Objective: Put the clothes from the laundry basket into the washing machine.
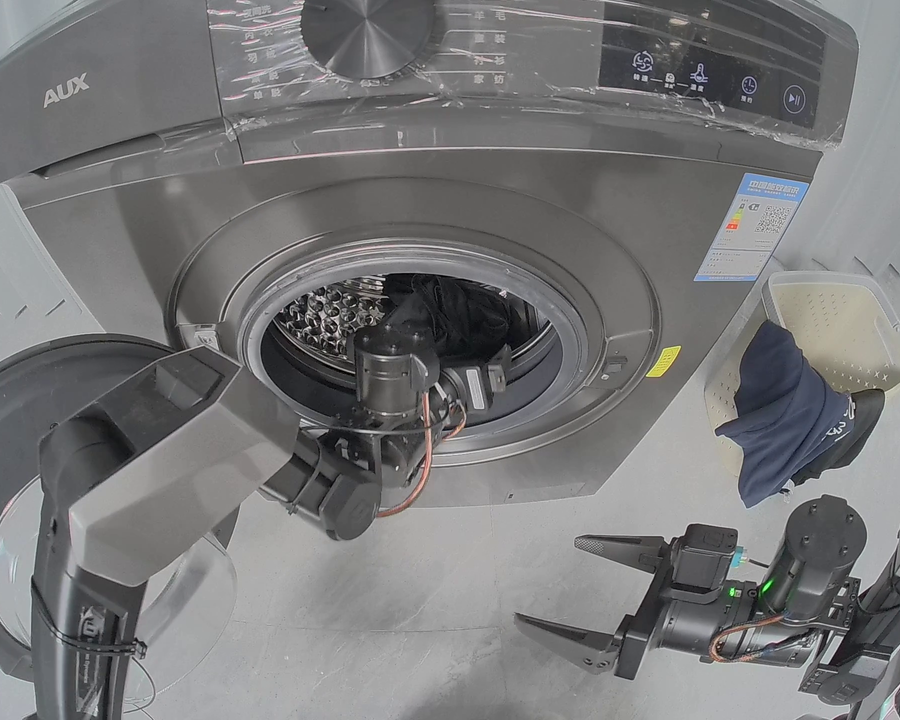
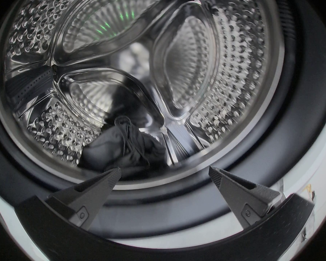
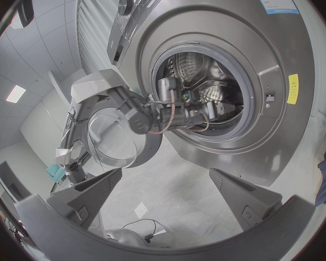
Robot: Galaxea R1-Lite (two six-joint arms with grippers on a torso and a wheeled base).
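With my left gripper (image 2: pixel 163 173) spread empty at the mouth of the washing machine (image 1: pixel 570 212), one dark garment (image 1: pixel 460 317) lies inside at frame centre, while my right gripper (image 1: pixel 550 584), also spread, hovers lower right below the laundry basket (image 1: pixel 850 287), where navy clothes (image 1: pixel 785 412) are yet to load.

A smooth, pale grey floor (image 1: pixel 470 592) is spread across the foreground. A small white square slip (image 3: pixel 140 210) is laid flat on it, and a thin dark cable (image 3: pixel 143 220) is looped just beside the slip. A ribbed white wall (image 3: pixel 92 37) is seen behind. A panelled ceiling (image 3: pixel 50 48) is seen next to it, with a lit rectangular light panel (image 3: pixel 15 94) set into it. A teal object (image 3: pixel 54 172), too distant to be identified, is seen low in the room.
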